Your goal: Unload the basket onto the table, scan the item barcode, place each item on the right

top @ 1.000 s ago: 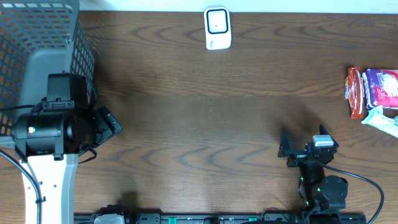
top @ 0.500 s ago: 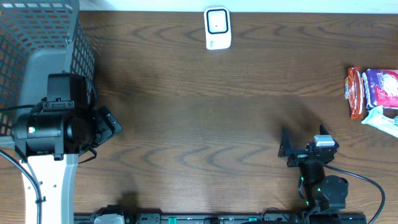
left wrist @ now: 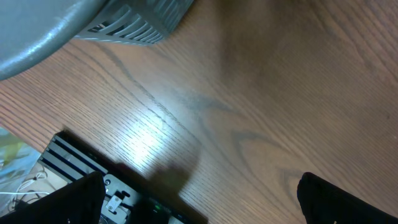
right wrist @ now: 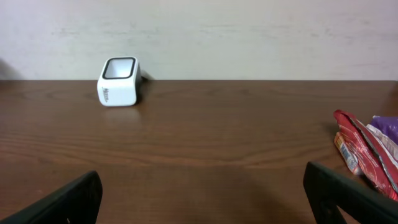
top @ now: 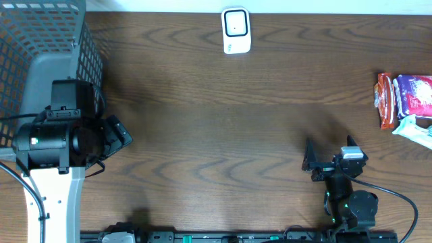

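Wooden table [top: 223, 135] lies under left claw [left wrist: 205, 199] and right claw [right wrist: 202, 199], both gaping, empty.

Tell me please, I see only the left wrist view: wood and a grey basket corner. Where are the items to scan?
Observer: Snack packets lie at the right edge of the table.
Operator: And what reads the barcode?
Observer: A white scanner stands at the far edge, near the middle, well apart from the packets.
Operator: Is the other arm holding anything?
Observer: No, the right gripper is open and empty, facing the scanner.
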Robot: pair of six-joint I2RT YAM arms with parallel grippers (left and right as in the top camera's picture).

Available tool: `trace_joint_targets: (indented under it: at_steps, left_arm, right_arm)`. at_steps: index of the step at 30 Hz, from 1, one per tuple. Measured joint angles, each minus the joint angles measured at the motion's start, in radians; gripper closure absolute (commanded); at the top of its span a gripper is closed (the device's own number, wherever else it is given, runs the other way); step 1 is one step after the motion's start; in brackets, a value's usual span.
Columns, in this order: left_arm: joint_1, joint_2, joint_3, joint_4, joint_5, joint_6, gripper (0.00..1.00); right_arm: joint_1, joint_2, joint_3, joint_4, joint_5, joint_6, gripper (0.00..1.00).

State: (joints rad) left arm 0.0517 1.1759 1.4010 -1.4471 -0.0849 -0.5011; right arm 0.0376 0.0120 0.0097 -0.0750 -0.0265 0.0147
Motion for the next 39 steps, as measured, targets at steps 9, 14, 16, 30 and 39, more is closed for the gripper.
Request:
trace_joint_targets:
  at_steps: [9,14,16,30,39]
  left_arm:
    - [0.000,0.000,0.000,0.000,0.000,0.000,0.02]
    - [0.000,0.000,0.000,0.000,0.000,0.000,0.02]
    - [0.000,0.000,0.000,0.000,0.000,0.000,0.02]
    - [0.000,-0.007,0.000,0.000,-0.020,0.008,0.02]
    - [-0.002,-0.134,-0.018,0.013,-0.019,0.007,0.02]
  right_arm:
    - [0.000,0.000,0.000,0.000,0.000,0.000,0.01]
    - [0.000,0.000,0.000,0.000,0.000,0.000,0.01]
    - [0.000,0.000,0.000,0.000,0.000,0.000,0.01]
    - [0.000,0.000,0.000,0.000,0.000,0.000,0.01]
    - [0.000,0.000,0.000,0.001,0.000,0.000,0.01]
